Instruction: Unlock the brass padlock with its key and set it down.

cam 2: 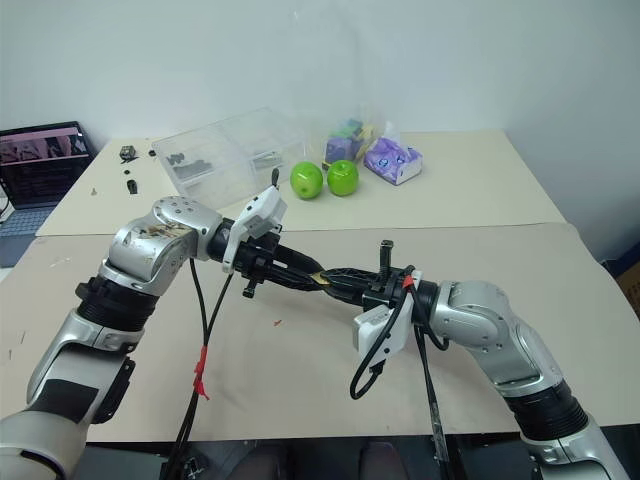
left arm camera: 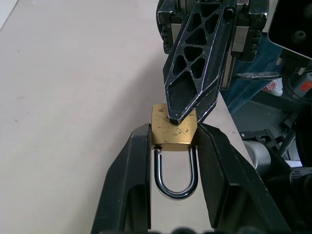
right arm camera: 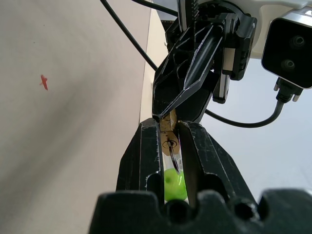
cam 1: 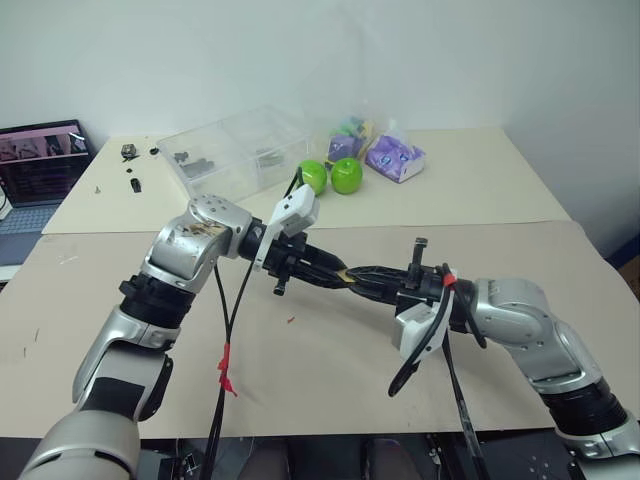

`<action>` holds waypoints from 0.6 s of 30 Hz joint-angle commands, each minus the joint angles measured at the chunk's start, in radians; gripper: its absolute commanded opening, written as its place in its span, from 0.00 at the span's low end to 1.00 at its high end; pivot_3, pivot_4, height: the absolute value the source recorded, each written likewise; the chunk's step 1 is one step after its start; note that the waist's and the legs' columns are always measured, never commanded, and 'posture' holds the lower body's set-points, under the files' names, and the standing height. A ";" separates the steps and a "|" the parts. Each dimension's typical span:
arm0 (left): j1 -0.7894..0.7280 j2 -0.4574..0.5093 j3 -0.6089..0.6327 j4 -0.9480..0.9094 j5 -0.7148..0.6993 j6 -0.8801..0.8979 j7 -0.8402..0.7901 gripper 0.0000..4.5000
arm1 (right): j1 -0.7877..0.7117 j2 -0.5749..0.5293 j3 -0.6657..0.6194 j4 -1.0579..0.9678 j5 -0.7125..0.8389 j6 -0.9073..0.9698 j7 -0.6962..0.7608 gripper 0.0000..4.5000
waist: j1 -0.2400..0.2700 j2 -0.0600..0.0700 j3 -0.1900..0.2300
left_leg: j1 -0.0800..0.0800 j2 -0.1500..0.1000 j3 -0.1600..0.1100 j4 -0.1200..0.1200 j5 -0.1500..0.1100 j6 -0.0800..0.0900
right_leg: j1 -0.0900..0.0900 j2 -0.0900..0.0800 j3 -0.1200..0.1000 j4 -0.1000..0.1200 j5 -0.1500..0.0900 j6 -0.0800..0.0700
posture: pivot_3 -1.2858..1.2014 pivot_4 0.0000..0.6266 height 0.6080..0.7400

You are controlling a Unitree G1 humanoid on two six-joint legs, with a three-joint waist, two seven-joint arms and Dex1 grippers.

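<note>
Two grippers meet on brass padlock (left arm camera: 173,130): scuffed golden block, smooth silver U-shackle. Left gripper (left arm camera: 173,146) pinches its body; right gripper (right arm camera: 171,141) clamps its key (right arm camera: 171,146) end, 12 o'clock.

beige table (cam 1: 480,190) covered in front by a tan sheet (cam 1: 330,370). toward the back: clear plastic bin (cam 1: 235,150), two green apples (cam 1: 332,176) touching, purple packet (cam 1: 395,157), small dark parts (cam 1: 132,168) at far left. tiny red scrap (cam 1: 291,320) on the sheet.
</note>
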 commanded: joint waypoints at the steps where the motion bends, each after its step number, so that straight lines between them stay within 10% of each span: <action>1: -0.021 -0.009 0.001 -0.017 0.000 -0.005 0.005 0.18 | -0.019 0.014 -0.020 -0.043 0.032 0.006 -0.021 0.03 | 0.000 0.000 0.000 | 0.000 0.000 0.000 0.000 0.000 0.000 | 0.000 0.000 0.000 0.000 0.000 0.000 | 0.52 0.24 1.00; 9: -0.025 -0.012 0.006 -0.026 -0.011 0.025 0.011 0.18 | -0.017 0.014 -0.025 -0.039 0.021 -0.003 -0.030 0.03 | 0.000 0.000 0.000 | 0.000 0.000 0.000 0.000 0.000 0.000 | 0.000 0.000 0.000 0.000 0.000 0.000 | 0.52 0.24 1.00; 18: -0.024 -0.005 0.004 -0.038 -0.014 0.033 -0.005 0.96 | -0.022 0.014 -0.031 -0.033 0.014 -0.004 -0.035 0.03 | 0.000 0.000 0.000 | 0.000 0.000 0.000 0.000 0.000 0.000 | 0.000 0.000 0.000 0.000 0.000 0.000 | 0.52 0.24 1.00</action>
